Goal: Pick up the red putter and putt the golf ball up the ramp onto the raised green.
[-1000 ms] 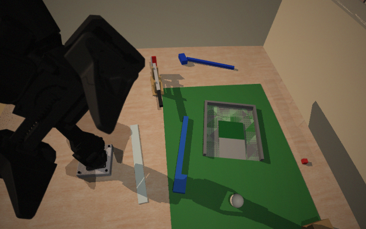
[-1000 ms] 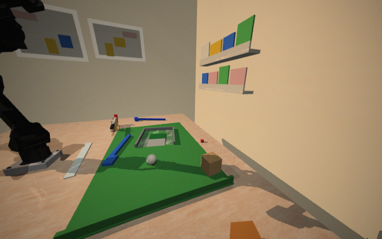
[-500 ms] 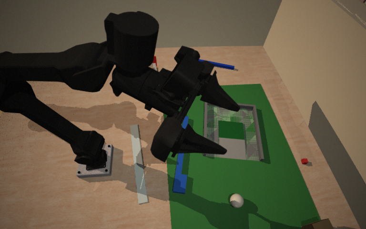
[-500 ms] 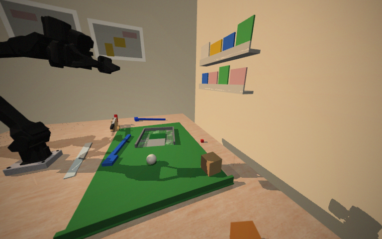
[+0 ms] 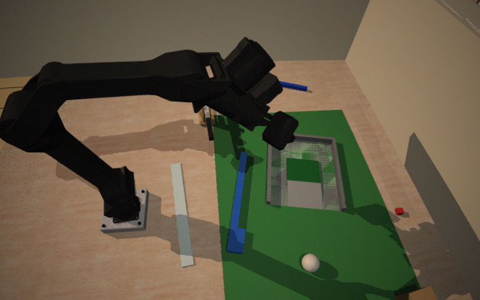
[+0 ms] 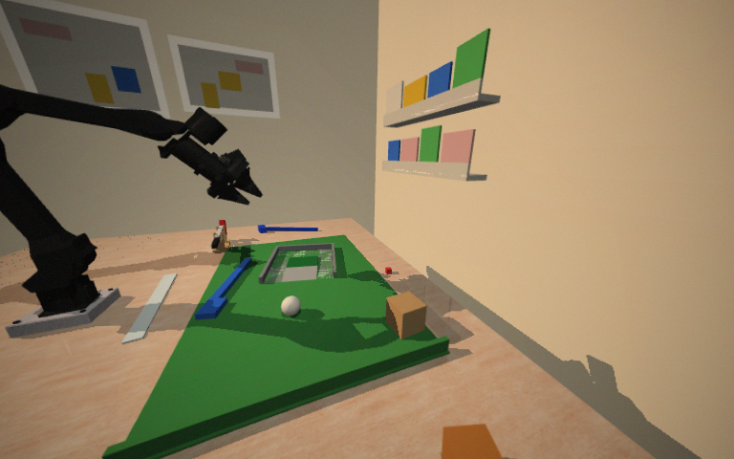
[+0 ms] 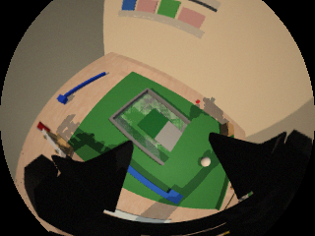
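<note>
Black claw (image 6: 242, 190) hangs high above the table (image 6: 324, 422), fingers spread apart and gripping nothing, red putter (image 6: 220, 236) resting far below.

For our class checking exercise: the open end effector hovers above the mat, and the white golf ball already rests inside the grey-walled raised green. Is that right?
Not quite. The golf ball lies on the green mat, outside the grey-walled raised green, as the top view shows. The end effector does hover open.

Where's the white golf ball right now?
In the top view the white golf ball sits on the green mat, toward its near edge, below the grey-walled ramp box and right of the long blue bar.
</note>
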Controlling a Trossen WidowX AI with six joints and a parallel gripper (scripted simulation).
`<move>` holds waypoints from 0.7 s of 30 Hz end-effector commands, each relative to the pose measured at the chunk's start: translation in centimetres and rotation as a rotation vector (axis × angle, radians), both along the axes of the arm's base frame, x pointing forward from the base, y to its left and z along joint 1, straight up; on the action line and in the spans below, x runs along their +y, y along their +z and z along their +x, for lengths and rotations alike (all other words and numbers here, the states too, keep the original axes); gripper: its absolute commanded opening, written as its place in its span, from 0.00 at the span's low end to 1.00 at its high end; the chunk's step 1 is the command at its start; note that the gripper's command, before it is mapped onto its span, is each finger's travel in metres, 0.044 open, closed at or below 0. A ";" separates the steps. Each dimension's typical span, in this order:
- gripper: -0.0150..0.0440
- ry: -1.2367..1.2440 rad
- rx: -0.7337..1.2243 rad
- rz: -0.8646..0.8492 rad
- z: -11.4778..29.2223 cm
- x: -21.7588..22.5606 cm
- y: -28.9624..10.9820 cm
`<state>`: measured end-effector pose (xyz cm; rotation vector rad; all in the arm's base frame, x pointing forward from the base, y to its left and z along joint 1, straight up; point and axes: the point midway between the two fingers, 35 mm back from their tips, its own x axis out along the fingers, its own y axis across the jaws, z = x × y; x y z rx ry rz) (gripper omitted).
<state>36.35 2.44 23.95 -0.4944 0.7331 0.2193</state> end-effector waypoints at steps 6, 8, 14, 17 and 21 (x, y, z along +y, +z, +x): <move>1.00 0.664 0.368 -0.144 -5.7 11.8 -8.6; 1.00 0.803 0.439 -0.168 -7.7 13.7 -10.1; 1.00 1.042 0.558 -0.202 -11.2 16.8 -12.3; 1.00 1.042 0.558 -0.202 -11.2 16.8 -12.3; 1.00 1.042 0.558 -0.202 -11.1 16.9 -12.3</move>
